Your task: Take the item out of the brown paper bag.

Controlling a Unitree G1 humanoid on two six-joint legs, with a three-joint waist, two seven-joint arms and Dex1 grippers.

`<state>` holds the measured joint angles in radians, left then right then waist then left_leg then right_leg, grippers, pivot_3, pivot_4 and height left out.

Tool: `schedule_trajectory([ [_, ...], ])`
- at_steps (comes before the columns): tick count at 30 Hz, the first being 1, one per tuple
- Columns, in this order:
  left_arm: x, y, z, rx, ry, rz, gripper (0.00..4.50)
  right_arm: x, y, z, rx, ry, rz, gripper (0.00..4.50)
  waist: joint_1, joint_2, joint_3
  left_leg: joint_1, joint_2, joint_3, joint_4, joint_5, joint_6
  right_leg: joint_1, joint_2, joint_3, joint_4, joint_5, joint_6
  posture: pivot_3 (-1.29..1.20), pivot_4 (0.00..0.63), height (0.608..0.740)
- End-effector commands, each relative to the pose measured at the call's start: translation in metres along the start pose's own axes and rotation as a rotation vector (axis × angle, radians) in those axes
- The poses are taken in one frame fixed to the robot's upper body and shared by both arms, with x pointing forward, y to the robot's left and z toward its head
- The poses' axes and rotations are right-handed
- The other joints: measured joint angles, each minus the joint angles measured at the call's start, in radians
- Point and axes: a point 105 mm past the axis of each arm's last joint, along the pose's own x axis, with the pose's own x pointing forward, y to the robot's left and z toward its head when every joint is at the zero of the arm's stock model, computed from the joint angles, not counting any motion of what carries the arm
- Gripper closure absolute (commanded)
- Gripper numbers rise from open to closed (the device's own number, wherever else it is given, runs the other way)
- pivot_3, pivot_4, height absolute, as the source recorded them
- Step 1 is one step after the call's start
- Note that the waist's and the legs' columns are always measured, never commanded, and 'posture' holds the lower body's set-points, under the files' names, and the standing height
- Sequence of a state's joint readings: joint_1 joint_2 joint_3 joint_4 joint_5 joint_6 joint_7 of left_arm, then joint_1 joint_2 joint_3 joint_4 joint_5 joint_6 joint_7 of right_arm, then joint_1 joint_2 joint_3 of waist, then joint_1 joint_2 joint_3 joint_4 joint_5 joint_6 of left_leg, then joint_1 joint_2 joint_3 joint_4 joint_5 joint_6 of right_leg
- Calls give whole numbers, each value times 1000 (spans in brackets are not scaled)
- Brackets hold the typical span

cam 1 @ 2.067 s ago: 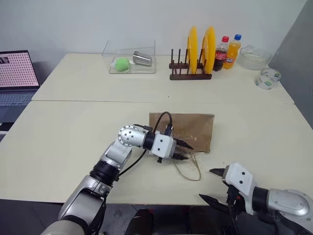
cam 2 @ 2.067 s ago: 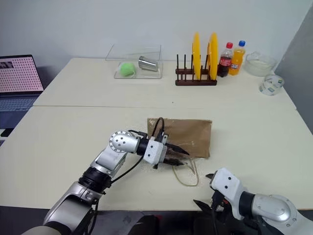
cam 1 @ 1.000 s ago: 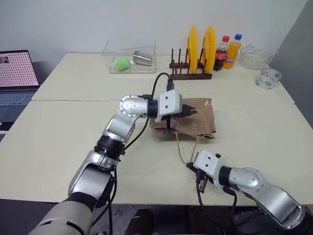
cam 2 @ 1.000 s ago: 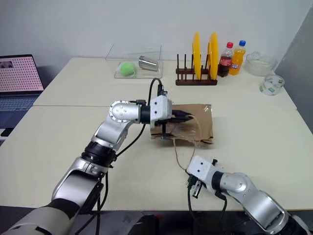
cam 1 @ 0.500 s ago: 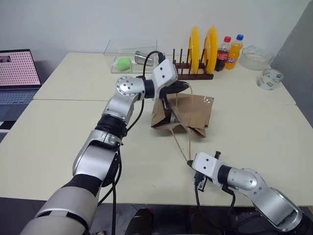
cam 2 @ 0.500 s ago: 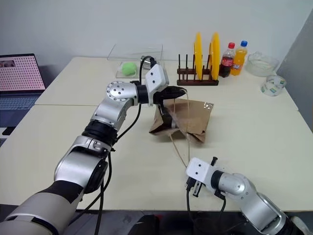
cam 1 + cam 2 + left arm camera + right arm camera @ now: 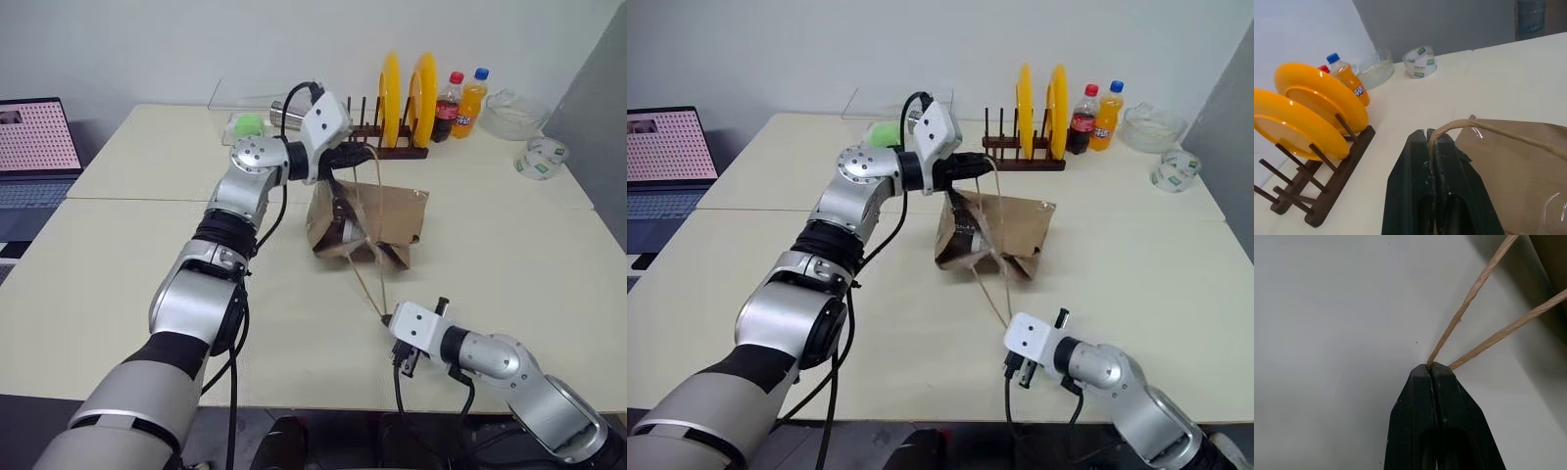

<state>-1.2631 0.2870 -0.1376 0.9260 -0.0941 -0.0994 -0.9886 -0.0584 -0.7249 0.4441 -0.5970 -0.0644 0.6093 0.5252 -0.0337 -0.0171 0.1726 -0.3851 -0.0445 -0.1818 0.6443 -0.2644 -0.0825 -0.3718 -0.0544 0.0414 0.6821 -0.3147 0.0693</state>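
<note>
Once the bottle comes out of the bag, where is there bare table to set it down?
Bare patches: the tabletop between the brown paper bag and the laptop, and to the bag's other side, in front of the clear tape roll. The back edge is crowded: clear plastic box, wooden rack of yellow plates, two soda bottles, glass bowl.
</note>
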Motion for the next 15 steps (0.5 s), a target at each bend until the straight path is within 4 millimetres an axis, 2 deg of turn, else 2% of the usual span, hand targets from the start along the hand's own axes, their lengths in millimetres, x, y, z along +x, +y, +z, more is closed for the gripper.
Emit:
schedule_trajectory([
  [1, -20, 42, 57, 92, -147, 180, 4500, 2, 26, -31, 63, 114, 124, 4487, 0, -2, 1, 0, 0, 0, 0, 0, 0, 0, 0, 0, 0, 0, 0, 0, 150, 740],
  [6, -22, 48, 61, 91, -159, 204, 4500, 3, 23, -30, 47, 112, 118, 4487, 0, -4, -2, 1, 0, 0, -1, 0, -1, 2, 0, 0, -1, 0, 0, 0, 150, 740],
  [10, -24, 45, 62, 75, -186, 173, 4500, 4, 14, -27, 40, 99, 64, 4487, -1, -4, -1, 1, 0, 0, 0, 0, 0, 2, 0, 0, 0, 0, 0, 0, 150, 740],
  [15, -29, 20, 62, 45, -227, -30, 4500, 0, -2, -11, 82, 27, -13, 4487, -3, -4, -2, 1, 0, 0, 0, 0, -1, 1, 0, 0, 0, 0, 0, 0, 150, 740],
])
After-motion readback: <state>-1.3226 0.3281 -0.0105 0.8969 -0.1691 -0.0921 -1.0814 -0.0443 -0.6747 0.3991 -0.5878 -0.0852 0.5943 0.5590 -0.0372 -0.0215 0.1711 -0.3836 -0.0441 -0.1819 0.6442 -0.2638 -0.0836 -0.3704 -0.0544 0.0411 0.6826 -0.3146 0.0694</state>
